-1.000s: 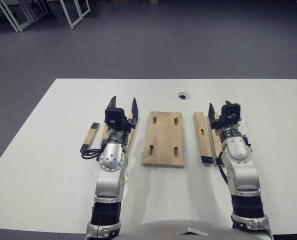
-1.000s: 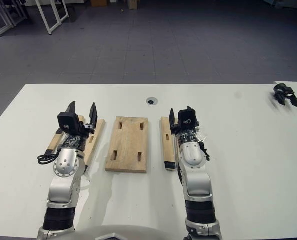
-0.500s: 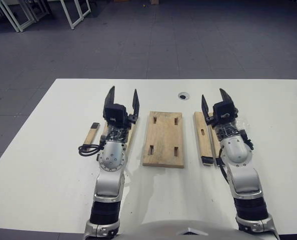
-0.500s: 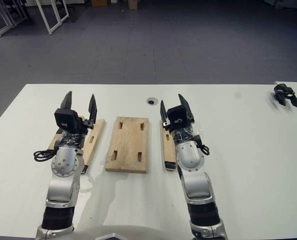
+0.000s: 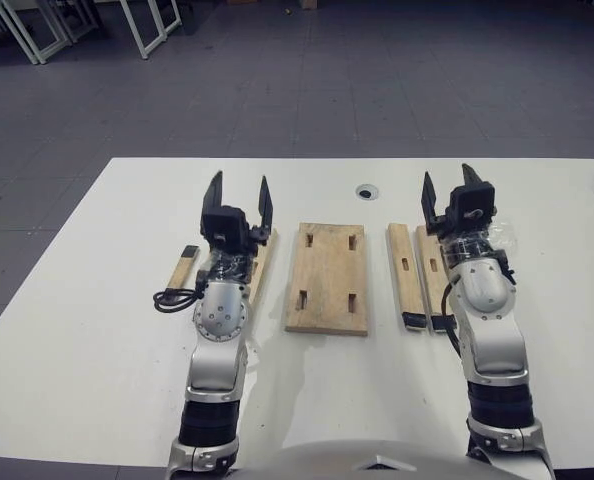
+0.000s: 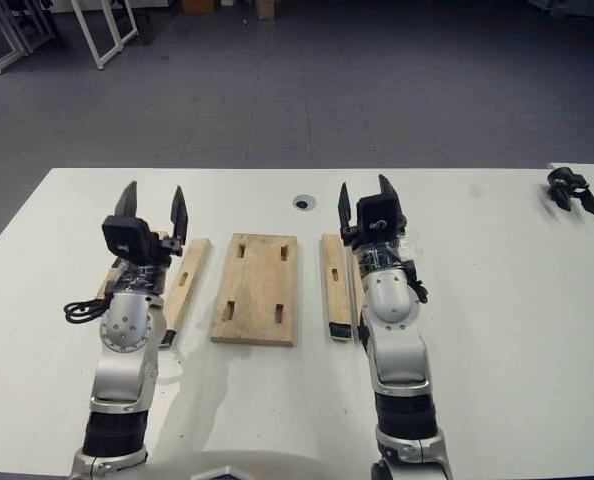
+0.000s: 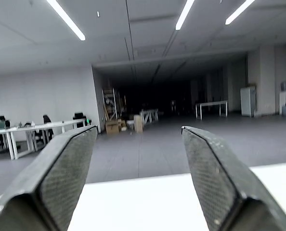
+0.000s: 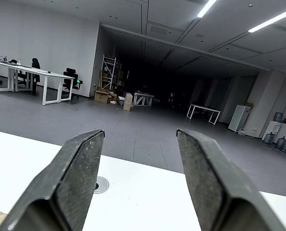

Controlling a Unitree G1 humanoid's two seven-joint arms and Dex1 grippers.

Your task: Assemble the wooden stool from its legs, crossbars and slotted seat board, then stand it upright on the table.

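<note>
Table edges: I see the white table with its far edge running across the middle of the frame. Its left edge slants down to the lower left. Past both edges there is grey floor.
Open room: The table top is bare from the upper end of the seat board up to the far edge, but for a small round hole. There are wide bare strips at the left and right of the frame.
Seat board: The seat board lies flat in the middle of the frame, between my two arms. It is pale wood with four small slots, two near its upper end and two near its lower end. Nothing touches it.
Right sticks: Two long wooden sticks lie side by side just right of the board, with black lower ends. The inner stick has one slot. The outer stick is partly under my right arm.
Left sticks: A long slat lies left of the board, beside my left arm. A short stick sits farther left.
Left gripper: The left gripper points up and away, fingers spread wide, holding nothing.
Right gripper: The right gripper does the same, fingers wide apart, nothing between them.
Cable: A black cable loops by my left arm.
Far right: A small black thing sits near the table's right edge.
Writing: There is a green sign on the far wall, too small for me to read.
</note>
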